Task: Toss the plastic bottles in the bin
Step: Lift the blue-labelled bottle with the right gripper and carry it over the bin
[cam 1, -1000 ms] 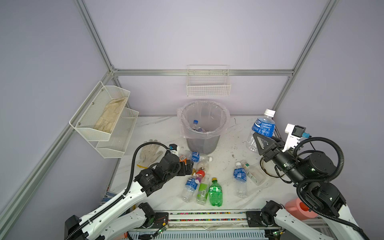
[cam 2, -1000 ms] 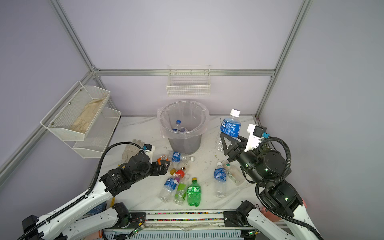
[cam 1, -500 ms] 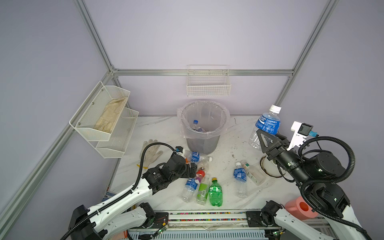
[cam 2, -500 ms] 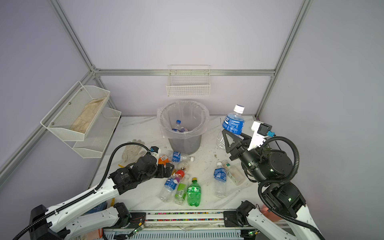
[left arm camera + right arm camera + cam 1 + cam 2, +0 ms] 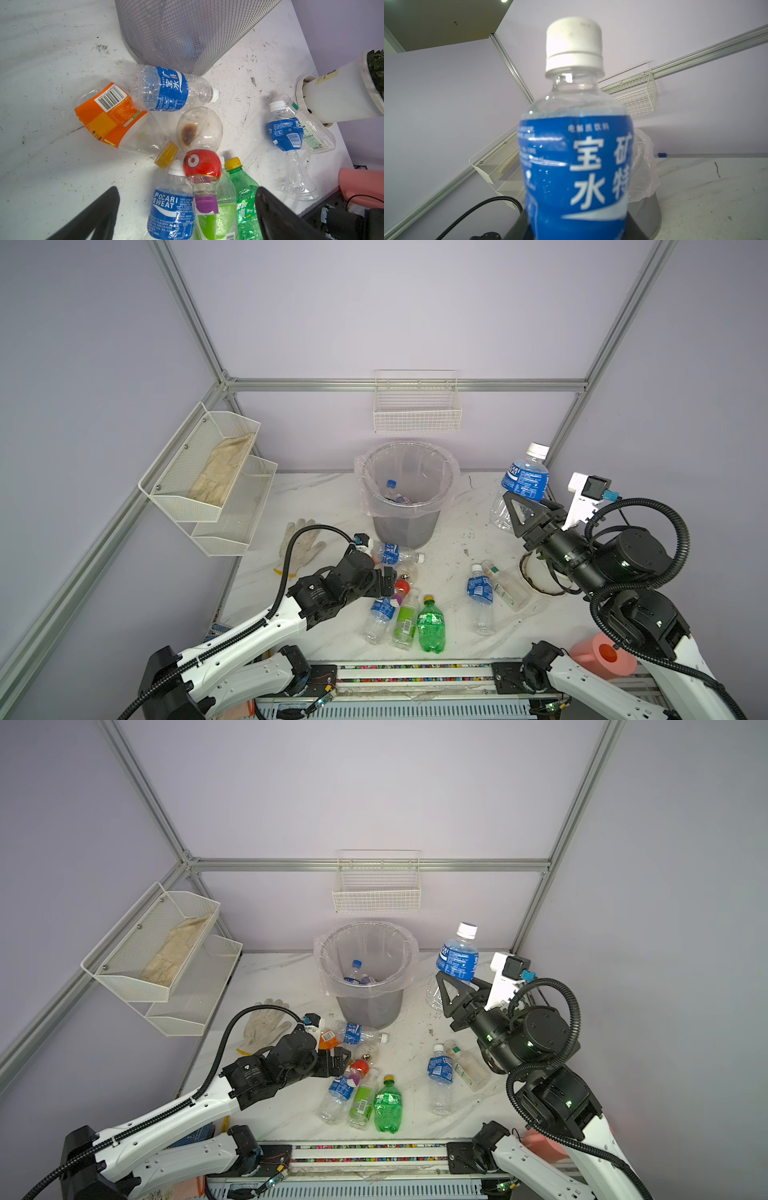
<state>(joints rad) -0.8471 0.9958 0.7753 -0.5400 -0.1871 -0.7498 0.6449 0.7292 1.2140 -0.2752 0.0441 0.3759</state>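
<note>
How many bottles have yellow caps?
2: the orange-labelled bottle lying near the bin, and the green bottle at the front. Others inside the bin may be hidden.

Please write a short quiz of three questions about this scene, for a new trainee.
1. True or false: the right hand holds a blue-label bottle, cap upward.
2. The left hand is: A) open, B) shut on a red cap.
3. Fill in: the green bottle lies on the ____.
Key: 1 true; 2 A; 3 table.
</note>
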